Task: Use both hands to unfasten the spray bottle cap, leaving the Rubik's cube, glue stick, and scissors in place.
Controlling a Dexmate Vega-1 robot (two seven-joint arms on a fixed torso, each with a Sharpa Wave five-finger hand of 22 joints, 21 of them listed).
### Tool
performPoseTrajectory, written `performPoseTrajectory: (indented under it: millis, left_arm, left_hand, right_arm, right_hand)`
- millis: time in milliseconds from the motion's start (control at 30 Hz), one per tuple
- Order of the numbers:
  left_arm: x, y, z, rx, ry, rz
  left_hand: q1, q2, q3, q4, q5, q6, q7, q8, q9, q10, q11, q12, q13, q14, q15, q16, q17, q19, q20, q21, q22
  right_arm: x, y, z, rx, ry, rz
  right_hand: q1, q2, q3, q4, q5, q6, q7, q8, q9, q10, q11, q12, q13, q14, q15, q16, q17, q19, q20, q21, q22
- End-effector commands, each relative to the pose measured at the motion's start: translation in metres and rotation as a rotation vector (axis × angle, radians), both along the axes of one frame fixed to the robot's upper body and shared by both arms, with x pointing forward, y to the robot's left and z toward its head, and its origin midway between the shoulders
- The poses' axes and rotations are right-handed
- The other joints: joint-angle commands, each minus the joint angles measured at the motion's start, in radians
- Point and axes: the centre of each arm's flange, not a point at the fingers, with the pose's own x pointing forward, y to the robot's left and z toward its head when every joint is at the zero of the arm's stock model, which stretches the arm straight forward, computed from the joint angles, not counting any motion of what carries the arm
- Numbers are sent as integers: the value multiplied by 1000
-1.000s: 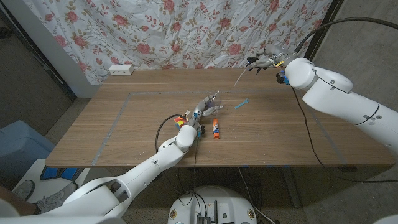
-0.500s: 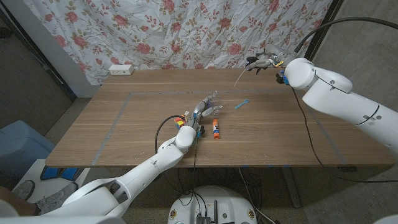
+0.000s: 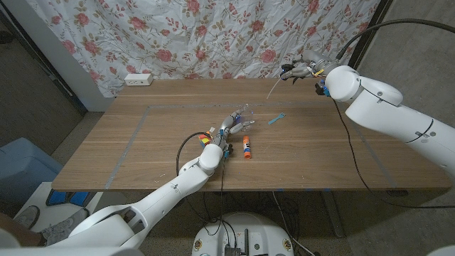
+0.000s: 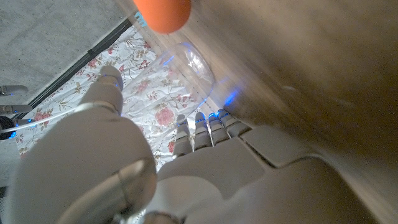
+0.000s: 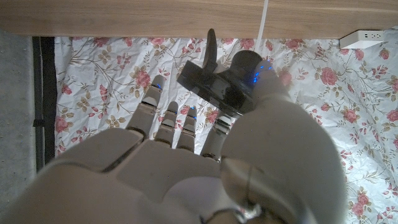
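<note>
A clear bottle (image 3: 246,111) without its cap stands at the table's centre, also seen in the left wrist view (image 4: 189,62). My left hand (image 3: 232,123) sits just short of it, fingers spread and holding nothing. My right hand (image 3: 303,70) is raised over the far right of the table and grips the black spray cap (image 5: 217,84), whose white tube (image 3: 274,89) hangs down. The Rubik's cube (image 3: 207,138) lies by my left wrist. An orange-capped glue stick (image 3: 246,147) lies just right of that wrist. Blue-handled scissors (image 3: 276,119) lie to the bottle's right.
A white power strip (image 3: 138,80) lies at the table's back left, under the floral curtain (image 3: 213,35). Grey tape lines (image 3: 135,131) mark a rectangle on the wooden top. A black cable (image 3: 348,142) hangs from my right arm over the table's right side.
My left hand has drawn back a little from the clear bottle, which now shows free beyond its fingertips. The right hand with the spray cap has not moved.
</note>
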Motion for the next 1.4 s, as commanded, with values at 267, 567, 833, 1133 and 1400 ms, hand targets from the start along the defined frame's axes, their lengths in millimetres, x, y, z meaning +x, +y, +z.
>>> performPoseTrajectory:
  millis: [267, 567, 833, 1133, 1400]
  left_arm:
    - [-10, 4, 12, -10, -47, -21]
    - [-17, 4, 18, -17, -72, -18]
    - [-26, 3, 23, -24, -86, -14]
    - [-36, 10, 25, -37, -100, -6]
    - [-44, 21, 31, -38, -114, -5]
  left_hand:
    - [-19, 2, -8, 8, -3, -20, 30, -5, 1, -23, 15, -3, -1, -26, 14, 0, 3, -23, -9, 0, 4]
    - [-25, 7, -8, 10, -3, -26, 26, -6, 1, -25, 16, -1, -1, -29, 15, 1, 3, -26, -8, 1, 4]
    - [-30, 14, -6, 12, -2, -15, 27, -1, 1, -25, 17, 1, -2, -28, 17, 3, 3, -27, -8, 2, 4]
    - [-43, 22, -8, 18, -1, -4, 30, 2, 1, -23, 21, 4, -2, -26, 20, 6, 3, -30, -4, 3, 4]
    - [-50, 27, -8, 20, 0, -3, 29, 1, 1, -24, 23, 5, -2, -26, 20, 6, 3, -34, -2, 3, 4]
  right_arm:
    - [-4, -1, -3, 8, -2, -10]
    - [-6, -1, -4, 7, -2, -12]
    - [-6, -5, -8, 7, 6, -24]
    - [-2, -13, -11, -1, 18, -41]
    - [2, -17, -12, -11, 33, -59]
  right_hand:
    - [1, 8, 0, 4, 4, 24, -18, 16, 3, 8, -1, -2, 3, 6, -1, 5, 2, 1, 5, -1, 1]
    - [2, 8, 0, 3, 4, 26, -17, 17, 2, 10, -1, -2, 3, 5, -1, 4, 2, 1, 4, -1, 1]
    - [3, 7, 0, 2, 4, 27, -18, 18, 2, 11, -1, -2, 3, 7, 1, 5, 2, 2, 5, -1, 1]
    - [4, 7, 0, 1, 4, 27, -19, 18, 1, 13, -3, -1, 3, 10, -2, 6, 2, 0, 1, -1, 1]
    - [5, 8, -1, 1, 4, 29, -18, 19, 0, 19, -2, 0, 3, 14, -6, 8, 2, 1, -1, -1, 1]
